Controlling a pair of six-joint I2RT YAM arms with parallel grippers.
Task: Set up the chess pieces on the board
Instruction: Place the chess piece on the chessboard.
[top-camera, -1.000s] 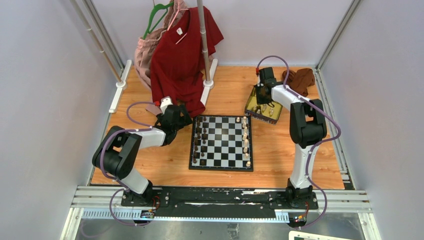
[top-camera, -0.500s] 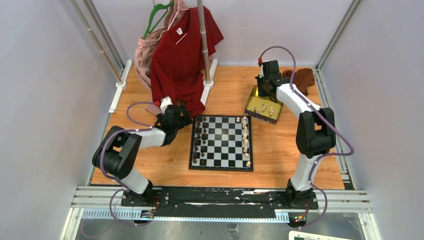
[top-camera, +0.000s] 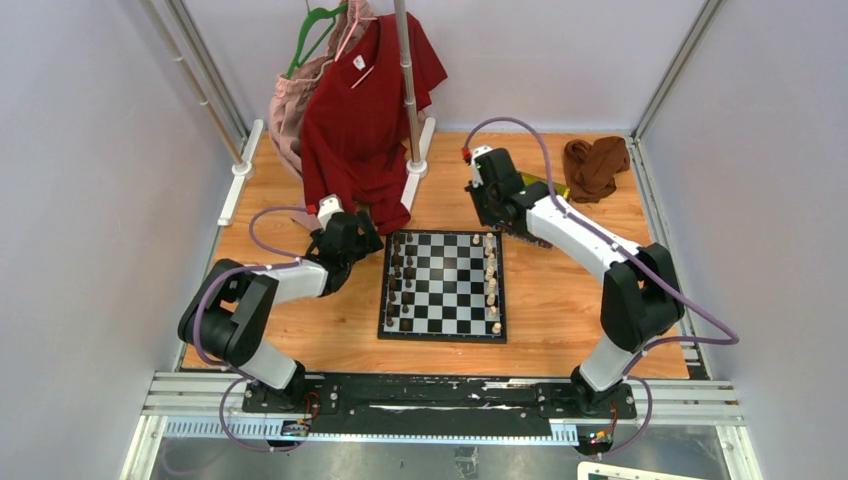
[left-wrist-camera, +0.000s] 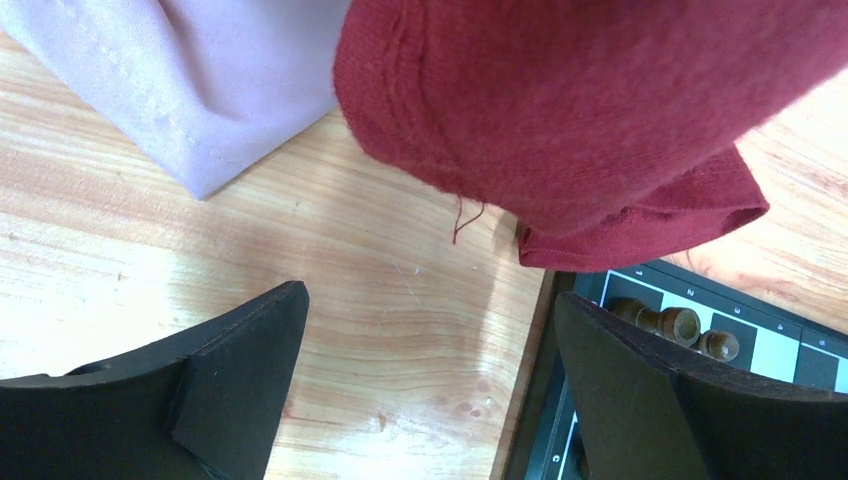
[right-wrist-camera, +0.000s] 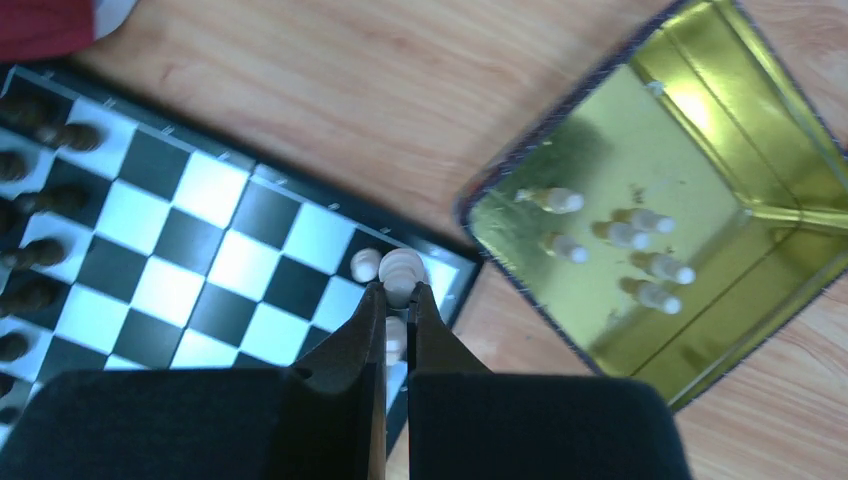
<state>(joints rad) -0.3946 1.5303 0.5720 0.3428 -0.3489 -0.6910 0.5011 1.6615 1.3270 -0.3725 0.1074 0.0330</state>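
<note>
The board (top-camera: 445, 285) is nearest, flat on the tabletop (top-camera: 560, 320), with dark pieces (top-camera: 398, 275) lined down its left edge and cream ones (top-camera: 491, 272) down the right. The left arm (top-camera: 300, 275) sits just off the board's far-left corner under the red shirt (left-wrist-camera: 600, 100), jaws spread wide with nothing in them. The right arm (top-camera: 560, 225) has its jaws pinched on a cream piece (right-wrist-camera: 401, 268), round head poking past the tips, over the board's far-right corner. More cream pieces (right-wrist-camera: 640, 265) lie in the gold tin (right-wrist-camera: 760, 130) just beyond.

My guess is these are light, hard, slick and tippy, so grab the neck and squeeze gently. Versus half a second back, the right arm has swung from the tin to the board, and the left hardly budged.
</note>
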